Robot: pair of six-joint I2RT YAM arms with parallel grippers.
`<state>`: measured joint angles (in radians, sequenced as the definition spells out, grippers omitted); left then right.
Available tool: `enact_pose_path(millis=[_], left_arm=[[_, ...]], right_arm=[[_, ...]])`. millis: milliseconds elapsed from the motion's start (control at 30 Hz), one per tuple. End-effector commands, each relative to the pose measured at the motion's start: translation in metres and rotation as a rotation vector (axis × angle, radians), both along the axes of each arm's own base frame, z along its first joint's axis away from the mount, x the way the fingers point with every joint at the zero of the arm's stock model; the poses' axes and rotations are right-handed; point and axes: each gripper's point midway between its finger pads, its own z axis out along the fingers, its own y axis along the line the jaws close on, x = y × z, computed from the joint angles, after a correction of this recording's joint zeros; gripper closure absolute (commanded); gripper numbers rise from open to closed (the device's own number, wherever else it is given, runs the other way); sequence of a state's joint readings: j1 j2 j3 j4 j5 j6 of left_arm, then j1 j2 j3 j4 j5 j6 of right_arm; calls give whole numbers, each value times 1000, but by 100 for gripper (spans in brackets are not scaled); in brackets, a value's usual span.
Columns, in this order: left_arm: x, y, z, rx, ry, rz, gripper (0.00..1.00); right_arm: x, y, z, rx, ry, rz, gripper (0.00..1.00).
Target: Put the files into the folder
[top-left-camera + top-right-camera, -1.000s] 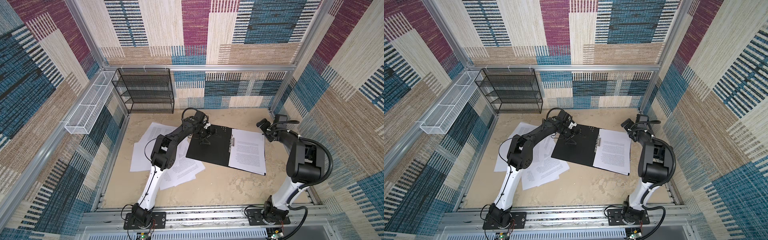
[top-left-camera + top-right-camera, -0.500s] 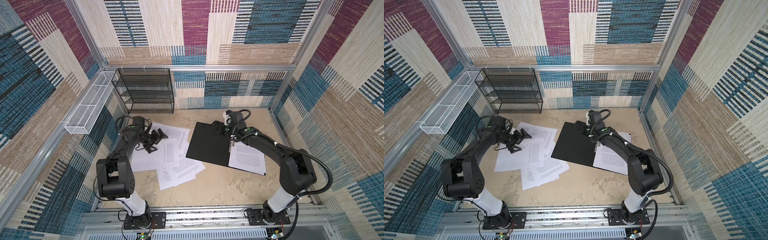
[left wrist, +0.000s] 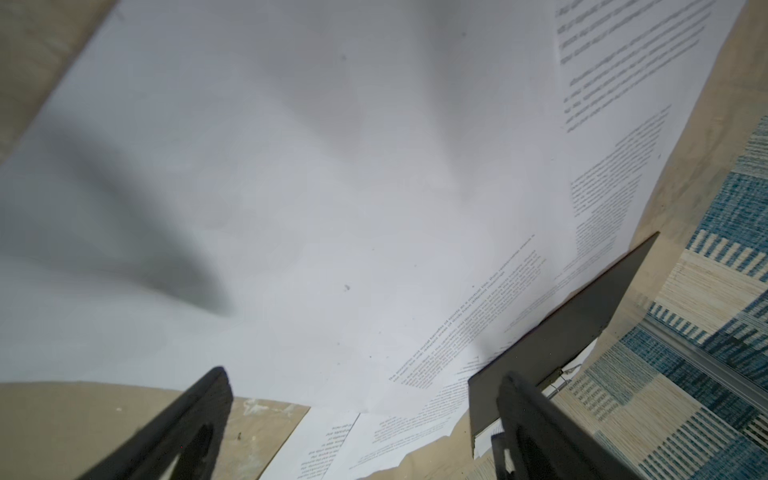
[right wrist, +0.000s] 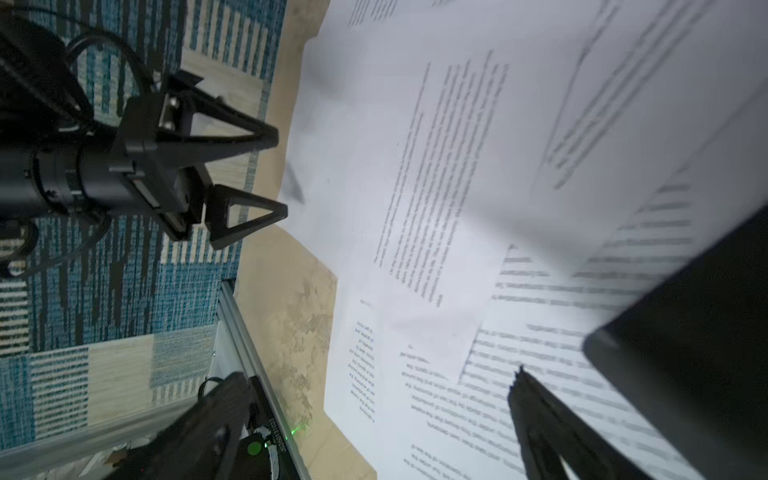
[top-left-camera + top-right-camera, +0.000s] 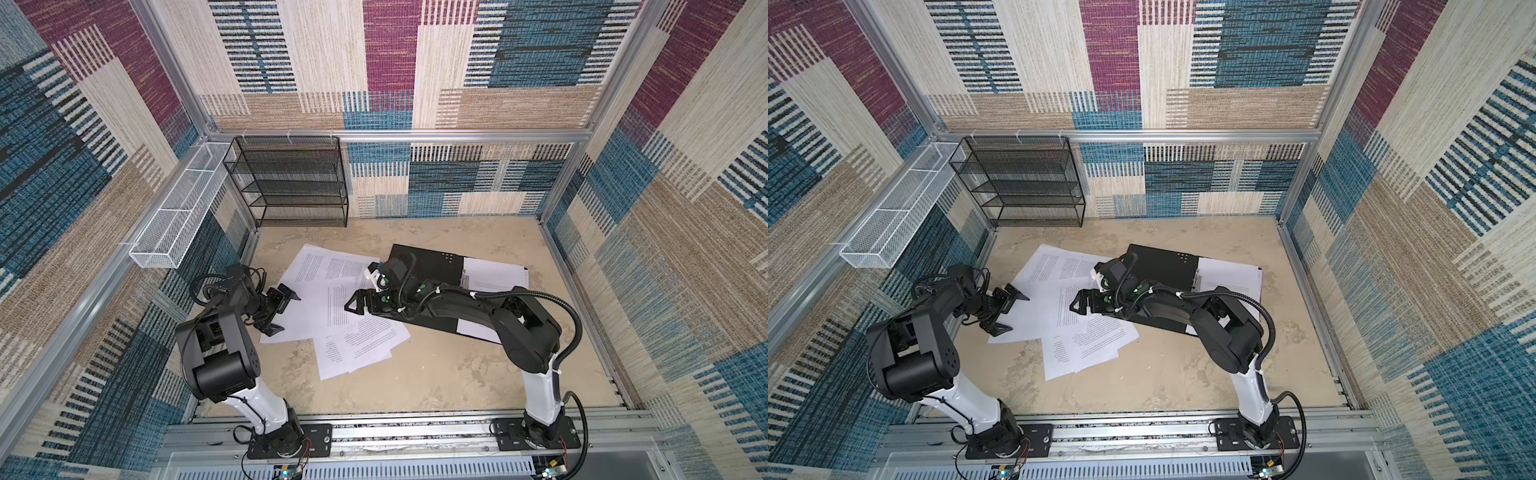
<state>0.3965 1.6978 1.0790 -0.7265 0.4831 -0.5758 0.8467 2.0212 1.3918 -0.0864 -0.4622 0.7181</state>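
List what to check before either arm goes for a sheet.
1. Jaws of left gripper open and empty: ok.
2. Jaws of right gripper open and empty: ok.
3. The folder lies open, black inside up: ok.
4. All sheets in folder: not ok; several overlap loose on the table beside it.
5. The spine clip open to take paper: cannot tell.

Black arms [image 5: 521, 332], white base links [image 5: 540, 390], looping cables [image 5: 579, 328], triangular end effectors [image 5: 291, 313]
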Motion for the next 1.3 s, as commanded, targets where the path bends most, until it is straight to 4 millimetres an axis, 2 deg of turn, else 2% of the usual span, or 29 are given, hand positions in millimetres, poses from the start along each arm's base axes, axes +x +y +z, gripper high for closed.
enact_pose_path(millis=[0,167,367,467,567,700,833,1000,1100,1200,1233,1267], left_arm=[[-11,-3,-5,8,13,-10,0],[-34,-13,-11,9,36,-14,0],[-48,-33,-22,-29,52,-36,0],[-38,-40,-4,-48,-15,-51,0],[-19,-28,24,22,-94,-37,0],[11,-14,43,47,-127,-28,0],[41,6,34,102,-112,-16,0],[71,17,20,111,-135,-14,0],[73,19,0,104,-88,-21,0],[66,16,-19,95,-42,-29,0],[61,14,-25,88,-18,-31,0],[56,12,-32,79,7,-29,0]], right_arm=[[-11,17,-1,48,38,37,0],[-25,23,-25,-18,90,49,0],[-43,36,-39,-67,113,106,0],[-51,40,-40,-69,119,116,0],[-55,41,-38,-56,123,118,0],[-58,43,-34,-57,114,125,0],[-57,45,-42,-75,123,122,0],[-47,42,-54,-126,111,67,0],[-40,42,-61,-154,111,33,0],[-32,45,-63,-163,101,11,0],[-32,43,-70,-181,107,2,0],[-26,49,-65,-171,94,-4,0]])
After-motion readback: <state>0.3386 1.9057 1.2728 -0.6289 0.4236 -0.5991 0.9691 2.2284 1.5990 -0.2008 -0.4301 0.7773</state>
